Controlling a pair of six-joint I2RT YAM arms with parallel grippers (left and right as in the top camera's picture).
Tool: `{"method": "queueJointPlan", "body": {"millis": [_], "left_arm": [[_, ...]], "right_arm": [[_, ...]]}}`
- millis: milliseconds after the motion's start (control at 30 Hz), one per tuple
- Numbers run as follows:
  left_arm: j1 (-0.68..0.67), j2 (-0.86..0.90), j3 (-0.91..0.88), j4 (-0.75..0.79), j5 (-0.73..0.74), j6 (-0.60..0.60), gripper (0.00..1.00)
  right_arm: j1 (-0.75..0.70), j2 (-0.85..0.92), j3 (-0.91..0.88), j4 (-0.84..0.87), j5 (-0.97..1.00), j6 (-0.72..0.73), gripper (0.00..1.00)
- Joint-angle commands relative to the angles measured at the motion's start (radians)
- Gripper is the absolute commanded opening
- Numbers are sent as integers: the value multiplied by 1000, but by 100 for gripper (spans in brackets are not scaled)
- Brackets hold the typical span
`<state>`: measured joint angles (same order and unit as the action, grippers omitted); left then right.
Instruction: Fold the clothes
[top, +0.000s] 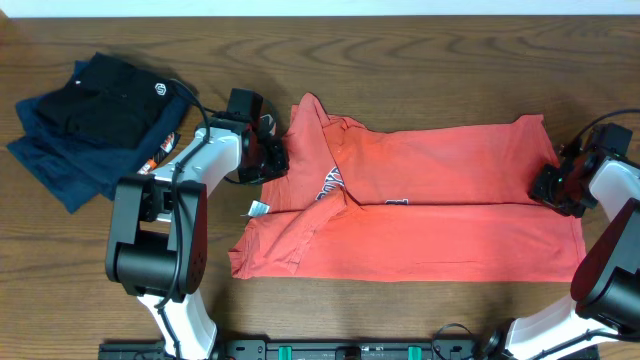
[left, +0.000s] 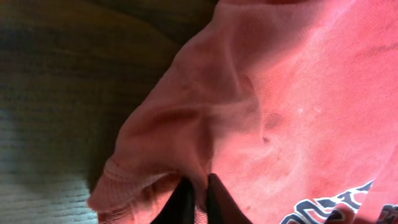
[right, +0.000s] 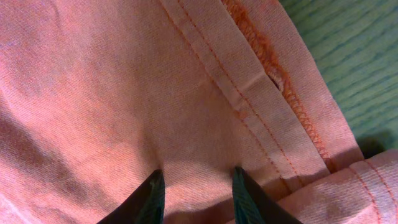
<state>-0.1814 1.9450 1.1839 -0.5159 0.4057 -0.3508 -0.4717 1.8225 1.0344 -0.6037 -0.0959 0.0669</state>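
Dark clothes (top: 95, 115) lie folded in a pile at the far left of the wooden table (top: 420, 45), apart from the job at hand. Just to their right, the left gripper (top: 272, 150) sits at the left end of the red shirt (top: 430, 200), up by the sleeve. Its wrist view shows the 2 fingers (left: 183, 202) closed tight together, with a ridge of red cloth pinched between them. Part of the navy-and-white lettering (left: 329, 208) shows off to one side of that view. A small white tag (top: 258, 208) pokes out at the shirt's left edge, nearer the front.

The shirt itself lies flat across the middle of the table, its long side running left to right, with the near part folded up over the rest. At its right end, the right gripper (top: 555, 185) rests on the edge. Its fingers (right: 152, 196) stand narrowly apart, tips down on the cloth beside the stitched hem (right: 249, 81); I cannot tell whether they grip it.
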Motion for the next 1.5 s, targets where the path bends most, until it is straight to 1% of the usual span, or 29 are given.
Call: {"method": "queueJointPlan", "body": {"millis": [0, 233, 367, 533, 667, 733, 1100, 1133, 1167, 1200, 1233, 1267, 1333, 1467], "left_arm": [[17, -3, -10, -6, 2, 6, 6], [92, -79, -9, -37, -36, 20, 6], [124, -83, -10, -62, -38, 21, 6], [127, -83, -10, -101, -82, 21, 6], [127, -83, -10, -148, -222, 20, 6], [127, -83, -10, -162, -264, 20, 6], [127, -83, -10, -161, -288, 14, 6], [127, -83, -10, -161, -291, 13, 10], [127, -83, -10, -161, -291, 13, 17], [127, -83, -10, -163, -291, 13, 32], [127, -83, -9, -164, -291, 13, 41], [127, -84, -9, -164, -291, 13, 45], [132, -94, -7, -164, -291, 13, 48], [148, -156, 10, -164, -291, 13, 48]], "right_arm": [[8, 48, -21, -13, 18, 6, 35], [8, 49, -21, -13, 22, 6, 35], [8, 48, -21, -13, 22, 6, 35], [8, 48, -21, -13, 22, 6, 35], [8, 49, -21, -14, 41, 6, 35], [8, 48, -21, -13, 41, 6, 35], [8, 49, -21, -14, 41, 6, 35], [8, 49, -21, -14, 41, 6, 35], [8, 49, -21, -14, 41, 6, 35], [8, 49, -21, -14, 41, 6, 35], [8, 48, -21, -14, 41, 6, 35], [8, 48, -21, -14, 41, 6, 36], [8, 48, -21, -14, 40, 6, 40], [8, 48, -21, -13, 40, 6, 41]]}}
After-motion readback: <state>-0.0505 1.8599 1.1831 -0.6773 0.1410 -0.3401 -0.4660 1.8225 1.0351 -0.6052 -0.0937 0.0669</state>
